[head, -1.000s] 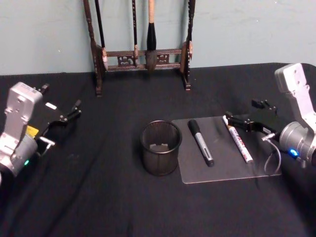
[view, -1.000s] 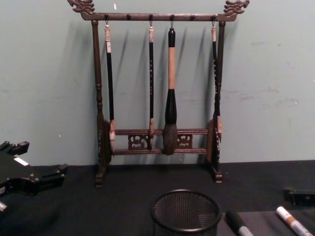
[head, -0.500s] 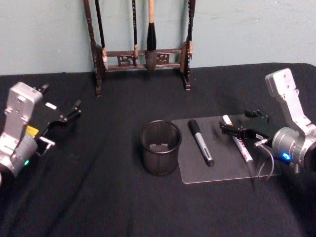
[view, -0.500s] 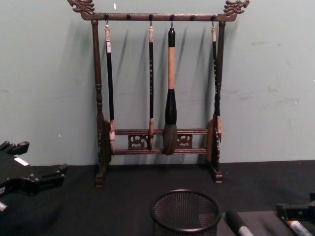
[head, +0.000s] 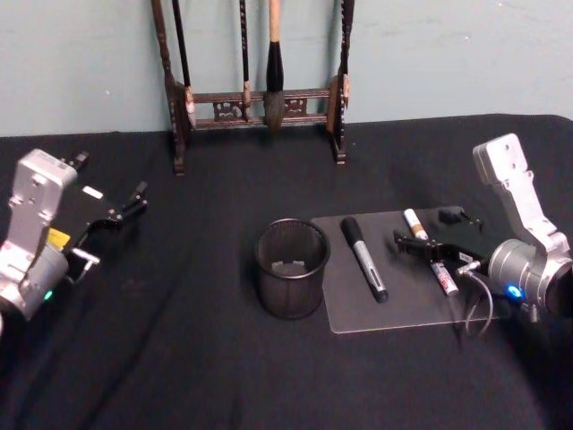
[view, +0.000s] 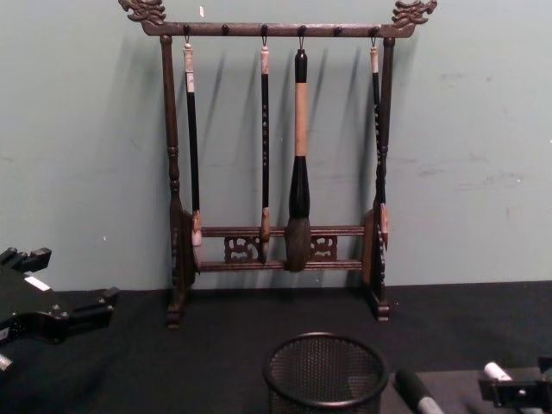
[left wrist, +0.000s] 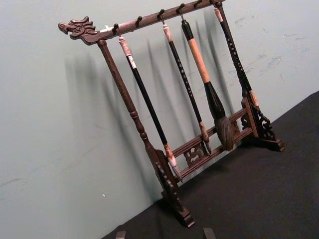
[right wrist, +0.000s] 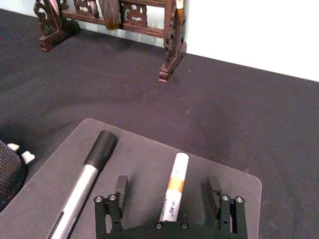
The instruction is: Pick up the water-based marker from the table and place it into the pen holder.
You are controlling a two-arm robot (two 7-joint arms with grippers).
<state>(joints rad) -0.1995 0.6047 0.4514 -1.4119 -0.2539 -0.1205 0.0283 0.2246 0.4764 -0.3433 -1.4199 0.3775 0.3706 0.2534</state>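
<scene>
The right gripper [right wrist: 168, 182] is hovering over the clear mat [head: 358, 313], fingers spread astride the water-based marker [right wrist: 178, 167] lying right of the pen holder [head: 291, 269]. The left gripper [head: 134, 199] is idling at the tabletop's left, fingers apart.

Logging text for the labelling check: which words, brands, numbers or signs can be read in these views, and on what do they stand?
No text is legible in any view.
Red and dark print on the white marker with a brown band: too blurred to read.
Small dark print on the grey marker with a black cap: too small to read.
Yellow label and white sticker on the left arm: nothing readable.
</scene>
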